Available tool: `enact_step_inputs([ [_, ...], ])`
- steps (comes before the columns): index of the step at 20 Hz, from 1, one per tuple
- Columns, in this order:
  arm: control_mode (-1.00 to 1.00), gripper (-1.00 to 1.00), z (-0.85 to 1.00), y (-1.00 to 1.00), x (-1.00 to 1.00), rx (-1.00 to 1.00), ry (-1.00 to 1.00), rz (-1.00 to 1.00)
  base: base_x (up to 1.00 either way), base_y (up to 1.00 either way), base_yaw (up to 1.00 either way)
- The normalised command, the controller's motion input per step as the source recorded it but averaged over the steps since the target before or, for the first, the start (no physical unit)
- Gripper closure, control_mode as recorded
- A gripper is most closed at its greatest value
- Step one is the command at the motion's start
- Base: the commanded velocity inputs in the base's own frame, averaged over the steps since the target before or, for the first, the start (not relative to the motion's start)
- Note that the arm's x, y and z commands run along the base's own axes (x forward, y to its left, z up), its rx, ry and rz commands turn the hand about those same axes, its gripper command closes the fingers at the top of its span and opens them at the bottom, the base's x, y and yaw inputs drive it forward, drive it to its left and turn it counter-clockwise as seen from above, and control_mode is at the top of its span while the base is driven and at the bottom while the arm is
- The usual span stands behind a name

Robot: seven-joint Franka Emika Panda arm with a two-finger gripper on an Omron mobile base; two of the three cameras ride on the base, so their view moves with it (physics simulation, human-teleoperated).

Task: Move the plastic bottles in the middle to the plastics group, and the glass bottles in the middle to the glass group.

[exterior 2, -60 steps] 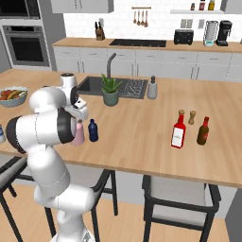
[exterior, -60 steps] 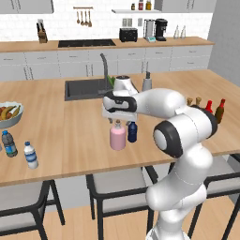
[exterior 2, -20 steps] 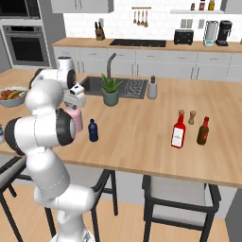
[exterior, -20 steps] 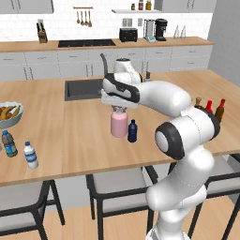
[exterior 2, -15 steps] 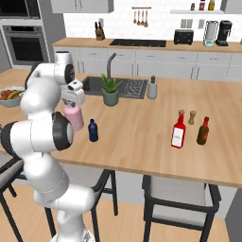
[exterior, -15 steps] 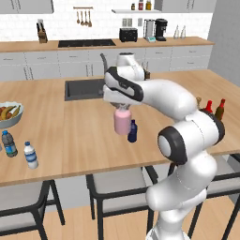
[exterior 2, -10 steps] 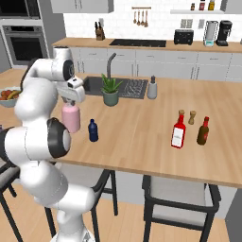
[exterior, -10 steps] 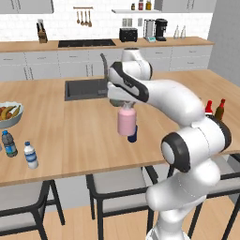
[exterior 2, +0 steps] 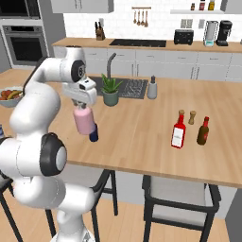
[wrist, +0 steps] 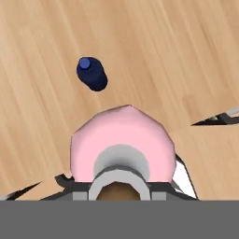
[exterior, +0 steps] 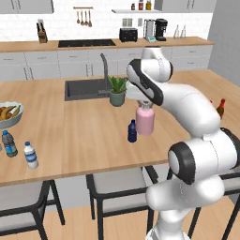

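You have the pink bottle (exterior: 145, 120) in the claw (exterior 2: 81, 107), which grips it by the neck and holds it clear above the worktop (exterior: 79, 126). In the hand view the pink bottle hangs straight under the claw, and the navy bottle (wrist: 92, 73) stands on the wood below, just beside it. So the step in hand is, as I judge it, the carrying of the glass bottle from the middle toward the glass group.

The red bottle (exterior 2: 178, 132) and the brown bottle (exterior 2: 203, 131) stand together on the far right part of the worktop, well apart from the claw. A small shaker (exterior 2: 192, 117) stands near them.

For the next move, bring the bottle to the right, keep it high enough to pass over the navy bottle, and lower it on bare wood near the red bottle without touching it. The two water bottles (exterior: 19, 149) wait at the left edge, near the fruit bowl (exterior: 9, 115).
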Motion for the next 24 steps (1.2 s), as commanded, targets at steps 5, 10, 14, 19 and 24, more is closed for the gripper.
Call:
enact_step_inputs([
  [5,-1.0,1.0,0.05,-0.71,-0.23,0.0,0.03,0.0,0.0,0.0,0.0],
  [10,-1.0,1.0,0.0,-0.72,-0.2,0.0,0.02,0.0,0.0,0.0,0.0],
  [14,-1.0,1.0,0.0,-0.63,-0.18,0.0,0.03,0.0,0.0,0.0,0.0],
  [19,-1.0,1.0,0.0,-0.64,-0.16,0.0,0.03,0.0,0.0,0.0,0.0],
  [24,-1.0,1.0,-0.04,-0.71,-0.09,0.0,0.0,0.02,0.0,0.0,0.0],
])
